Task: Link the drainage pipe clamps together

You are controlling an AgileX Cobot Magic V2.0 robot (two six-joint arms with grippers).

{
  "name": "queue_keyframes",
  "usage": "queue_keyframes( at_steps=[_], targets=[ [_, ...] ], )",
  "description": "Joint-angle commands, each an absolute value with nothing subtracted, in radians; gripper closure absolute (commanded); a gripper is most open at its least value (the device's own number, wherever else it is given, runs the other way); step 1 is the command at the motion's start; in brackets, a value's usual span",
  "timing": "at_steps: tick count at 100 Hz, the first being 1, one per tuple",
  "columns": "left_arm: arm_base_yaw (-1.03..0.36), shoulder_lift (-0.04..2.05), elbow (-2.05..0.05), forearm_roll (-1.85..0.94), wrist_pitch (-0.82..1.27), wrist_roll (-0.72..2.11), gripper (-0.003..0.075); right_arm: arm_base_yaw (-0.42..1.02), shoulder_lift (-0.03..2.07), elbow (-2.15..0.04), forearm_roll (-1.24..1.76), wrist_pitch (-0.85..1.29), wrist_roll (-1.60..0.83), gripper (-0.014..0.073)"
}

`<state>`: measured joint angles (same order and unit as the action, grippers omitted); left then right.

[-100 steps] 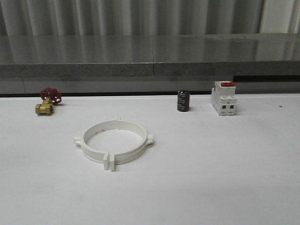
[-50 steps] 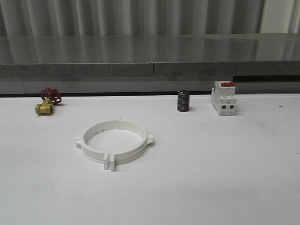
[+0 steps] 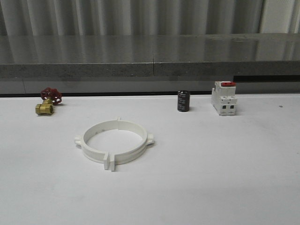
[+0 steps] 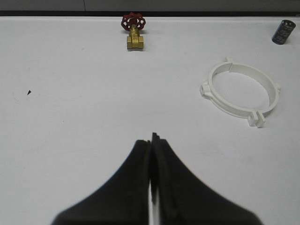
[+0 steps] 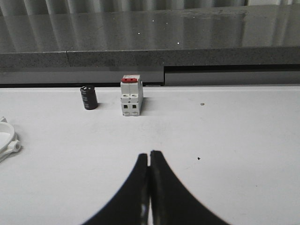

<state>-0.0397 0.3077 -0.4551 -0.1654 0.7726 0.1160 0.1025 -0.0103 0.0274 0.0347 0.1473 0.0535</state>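
The two white drainage pipe clamps [image 3: 114, 143] lie on the white table as one closed ring, end tabs meeting at the near side and the far side. The ring also appears in the left wrist view as the clamps [image 4: 241, 91], well off to one side of my left gripper [image 4: 151, 139], which is shut and holds nothing. An edge of a clamp [image 5: 7, 139] shows at the border of the right wrist view. My right gripper [image 5: 149, 154] is shut and empty, hovering over bare table short of the switch.
A brass valve with a red handwheel [image 3: 48, 101] sits at the back left. A small black cylinder [image 3: 183, 101] and a white blocky switch with a red top [image 3: 223, 98] stand at the back right. A grey ledge [image 3: 150, 65] runs behind the table.
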Motion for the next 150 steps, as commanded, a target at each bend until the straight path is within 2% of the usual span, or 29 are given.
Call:
queue_keyframes(
  at_steps=[1,115,139,150],
  targets=[
    [-0.039,0.317,-0.481,-0.183,0.706,0.117,0.0741,0.102,-0.03,0.01,0.025,0.046,0.052,0.0661],
    [-0.039,0.317,-0.481,-0.183,0.706,0.117,0.0741,0.083,-0.03,0.01,0.025,0.039,0.052,0.0661],
    [-0.039,0.281,-0.347,-0.144,0.248,0.117,0.0741,0.083,-0.03,0.01,0.025,0.039,0.052,0.0661],
    [-0.039,0.22,-0.239,-0.085,0.139,0.099,0.0741,0.083,-0.03,0.01,0.025,0.039,0.052,0.0661]
  ],
)
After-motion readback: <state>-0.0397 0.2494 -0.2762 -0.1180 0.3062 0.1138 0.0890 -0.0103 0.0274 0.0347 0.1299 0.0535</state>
